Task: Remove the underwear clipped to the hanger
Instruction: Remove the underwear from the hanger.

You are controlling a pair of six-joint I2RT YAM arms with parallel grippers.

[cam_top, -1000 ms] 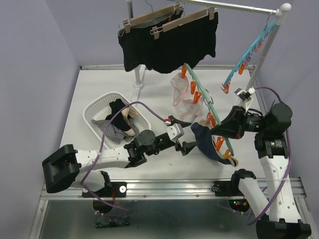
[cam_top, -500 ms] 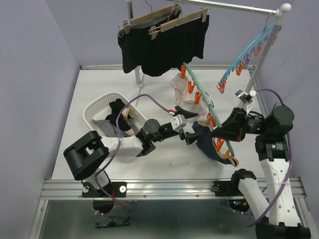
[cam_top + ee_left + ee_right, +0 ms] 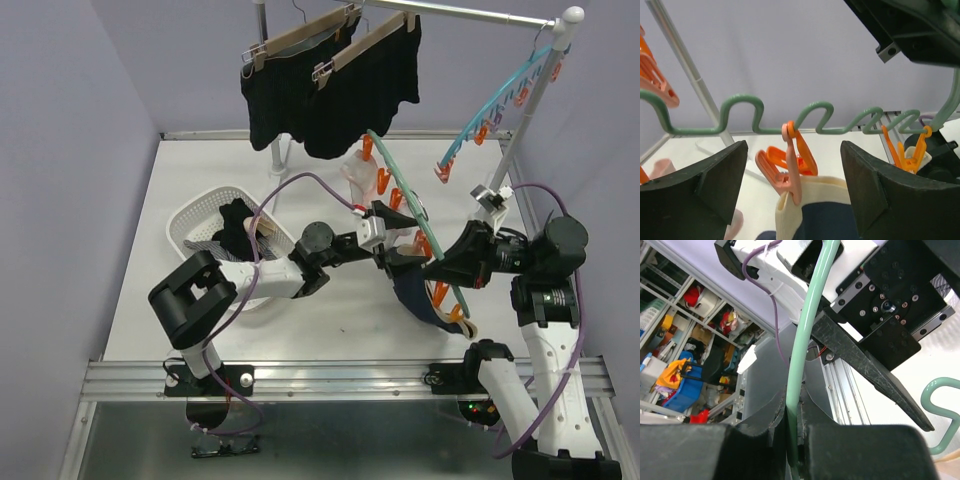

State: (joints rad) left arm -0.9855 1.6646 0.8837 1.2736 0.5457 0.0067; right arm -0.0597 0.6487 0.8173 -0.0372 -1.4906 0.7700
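Approach done — left gripper (image 3: pixel 792 175) has swung in, fingers (image 3: pixel 710 195) spread, orange clip (image 3: pixel 796 155) and navy underwear (image 3: pixel 827 222) hanging between them; right gripper (image 3: pixel 790 427) keeps clenching the green hanger (image 3: pixel 742 102) — unclipping looks next.

two black shorts hang side by side up top, one pair (image 3: pixel 283 100) left, second pair (image 3: pixel 370 85) right, each clipped at the waist to a wooden hanger (image 3: pixel 300 35). white-pink piece (image 3: pixel 362 180) hangs limp off the green hanger (image 3: pixel 420 225), held by orange clips. navy piece (image 3: pixel 410 295) hangs lower on the same hanger, cream waistband pinched in an orange clip (image 3: pixel 790 170). black piece (image 3: pixel 235 225) and grey-striped piece (image 3: pixel 205 245) lie crumpled in the white basket (image 3: pixel 190 215).
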